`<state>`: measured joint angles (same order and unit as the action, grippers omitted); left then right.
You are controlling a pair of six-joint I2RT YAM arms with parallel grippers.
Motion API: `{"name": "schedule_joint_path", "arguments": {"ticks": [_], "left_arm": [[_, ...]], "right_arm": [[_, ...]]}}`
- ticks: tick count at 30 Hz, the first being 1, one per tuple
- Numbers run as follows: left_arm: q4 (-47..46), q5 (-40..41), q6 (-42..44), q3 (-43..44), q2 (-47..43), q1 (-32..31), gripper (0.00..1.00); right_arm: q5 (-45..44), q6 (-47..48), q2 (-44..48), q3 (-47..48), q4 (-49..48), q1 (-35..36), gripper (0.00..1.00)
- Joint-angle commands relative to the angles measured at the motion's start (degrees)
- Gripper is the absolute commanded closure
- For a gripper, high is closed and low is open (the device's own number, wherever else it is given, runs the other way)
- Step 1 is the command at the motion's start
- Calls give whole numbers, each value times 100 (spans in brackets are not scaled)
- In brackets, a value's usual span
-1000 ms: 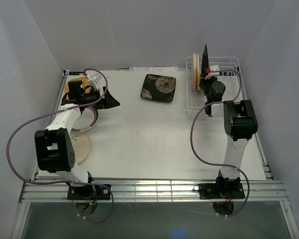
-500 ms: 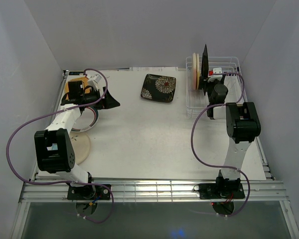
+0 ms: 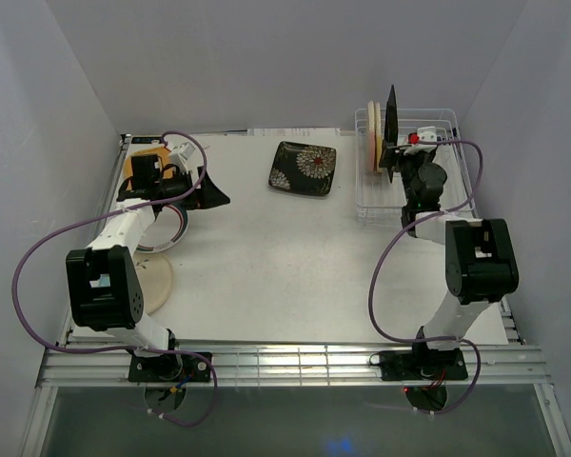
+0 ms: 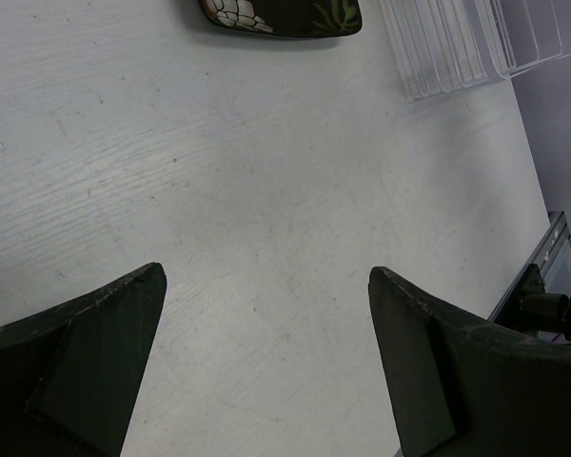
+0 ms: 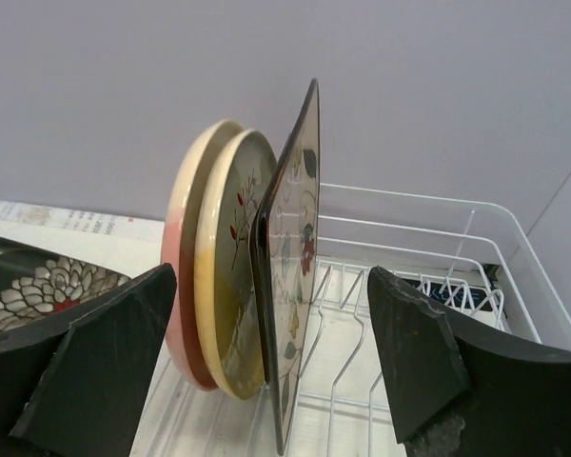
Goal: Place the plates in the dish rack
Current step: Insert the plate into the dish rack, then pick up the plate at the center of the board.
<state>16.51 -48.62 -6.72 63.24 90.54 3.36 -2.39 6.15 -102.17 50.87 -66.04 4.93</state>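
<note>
The white wire dish rack (image 3: 428, 111) stands at the back right. Three plates stand on edge in it: a pink-cream round one (image 5: 176, 286), a yellow-cream round one (image 5: 230, 257) and a black square floral one (image 5: 295, 238). My right gripper (image 5: 271, 314) is open, its fingers wide on either side of the black plate's edge without touching it. Another black floral square plate (image 3: 304, 168) lies flat at the back middle of the table. My left gripper (image 3: 214, 195) hangs open over bare table at the left, holding nothing.
At the far left lie an orange square plate (image 3: 150, 154), a round rimmed plate (image 3: 168, 231) partly under the left arm, and a cream plate (image 3: 158, 284) near the front. Walls close in the table on three sides. Empty rack slots (image 5: 409, 314) lie right of the standing plates.
My right gripper opened and let go of the black square plate, which now stands in the rack. The right arm swung to the right. The left arm has not moved.
</note>
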Motion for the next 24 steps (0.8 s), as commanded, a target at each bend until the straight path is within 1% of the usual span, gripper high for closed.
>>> {"name": "schedule_joint_path", "arguments": {"ticks": [1,4,6,9,14,18,20,22,24], "left_arm": [[19,-16,136,74,-89,-63,2],[27,-7,224,65,-37,-98,2],[36,63,250,65,-37,-116,2],[36,116,268,48,-28,-125,2],[-8,125,285,39,156,-195,2],[10,186,294,179,464,-248,2],[10,282,277,320,657,-256,2],[45,370,259,530,806,-502,2],[89,511,224,724,1052,-555,2]], "right_arm": [[-67,-202,636,-130,11,113,11],[-427,-228,1119,-270,179,298,4],[-717,-237,1453,-359,302,481,2],[-1104,-229,1753,-271,705,780,2],[-1518,-193,1929,229,1776,1194,3],[-1843,-298,2069,362,2200,1641,4],[-1984,-413,2201,275,2271,1792,4],[-2177,-561,2298,161,2394,2020,4],[-2256,-571,2429,142,2586,2257,4]]}}
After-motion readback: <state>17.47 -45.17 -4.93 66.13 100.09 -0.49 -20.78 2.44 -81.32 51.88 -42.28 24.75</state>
